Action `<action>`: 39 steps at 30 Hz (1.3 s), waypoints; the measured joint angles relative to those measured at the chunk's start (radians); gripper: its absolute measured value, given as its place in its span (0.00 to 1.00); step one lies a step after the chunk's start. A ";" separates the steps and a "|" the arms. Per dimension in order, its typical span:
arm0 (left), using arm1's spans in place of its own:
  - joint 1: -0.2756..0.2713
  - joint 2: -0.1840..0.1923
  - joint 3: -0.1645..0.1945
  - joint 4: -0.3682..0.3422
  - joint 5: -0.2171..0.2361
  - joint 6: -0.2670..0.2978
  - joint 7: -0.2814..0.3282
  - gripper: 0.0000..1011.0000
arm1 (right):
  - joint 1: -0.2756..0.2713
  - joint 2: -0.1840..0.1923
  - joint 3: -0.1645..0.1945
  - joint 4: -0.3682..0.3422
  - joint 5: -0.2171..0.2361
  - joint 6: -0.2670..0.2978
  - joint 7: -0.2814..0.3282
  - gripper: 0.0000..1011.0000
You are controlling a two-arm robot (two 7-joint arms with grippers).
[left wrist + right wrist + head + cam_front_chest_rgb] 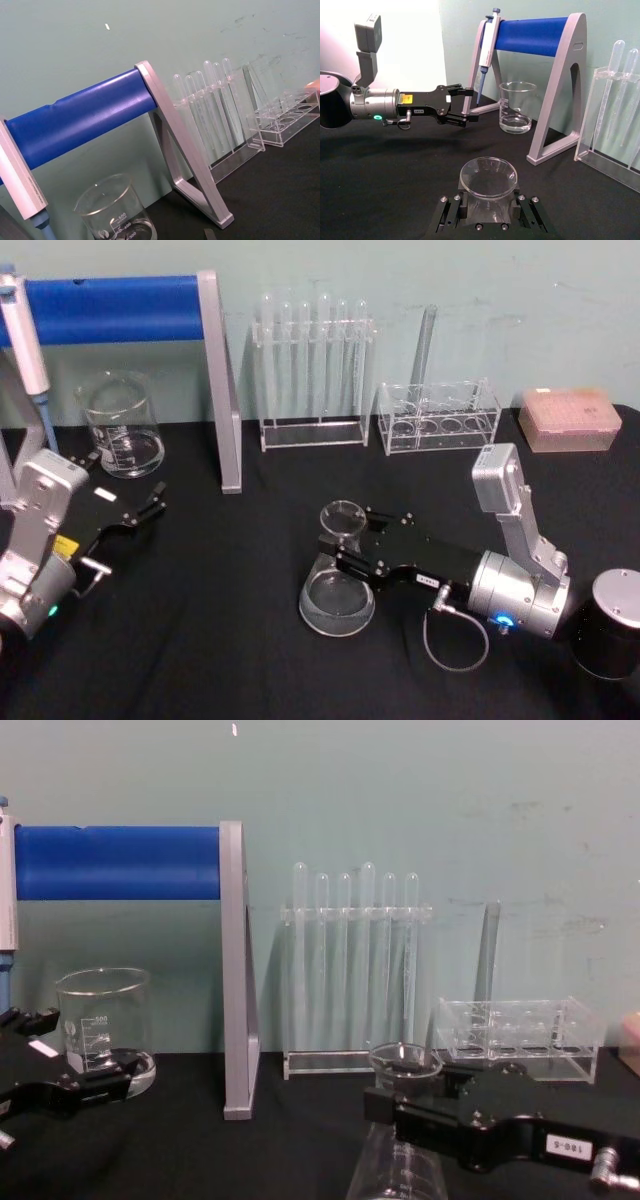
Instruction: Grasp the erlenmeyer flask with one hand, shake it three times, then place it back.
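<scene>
Flask (337,602), clear conical glass, right claw (346,546) clamping neck

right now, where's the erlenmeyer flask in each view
head view: erlenmeyer flask mid-table, neck in right gripper.
chest view: flask at bottom edge, right of centre.
right wrist view: flask rim close up, bottom centre.
left wrist view: aimed at beaker and test tubes.
shared landmark: blue-barred stand.
</scene>
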 joint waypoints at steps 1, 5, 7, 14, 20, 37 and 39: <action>0.000 0.000 0.000 0.000 0.000 0.000 0.000 0.99 | 0.000 0.000 0.000 0.000 0.000 0.000 0.000 0.45; 0.000 0.000 0.000 0.000 0.000 0.000 0.000 0.99 | 0.000 0.000 0.000 0.000 0.000 0.000 0.000 0.45; 0.000 0.000 0.000 0.000 0.000 0.000 0.000 0.99 | 0.000 0.000 0.000 0.000 0.000 0.000 0.000 0.45; 0.000 0.000 0.000 0.000 0.000 0.000 0.000 0.99 | -0.001 0.000 0.001 0.000 -0.001 0.001 0.000 0.45; 0.000 0.000 0.000 0.000 0.000 0.000 0.000 0.99 | -0.001 0.000 0.001 0.000 -0.001 0.001 0.001 0.45; 0.000 0.000 0.000 0.000 0.000 0.000 0.000 0.99 | -0.002 0.000 0.000 0.002 -0.005 0.004 0.002 0.79; 0.000 0.000 0.000 0.000 0.000 0.000 0.000 0.99 | -0.002 0.000 0.000 0.001 -0.005 0.004 0.002 0.86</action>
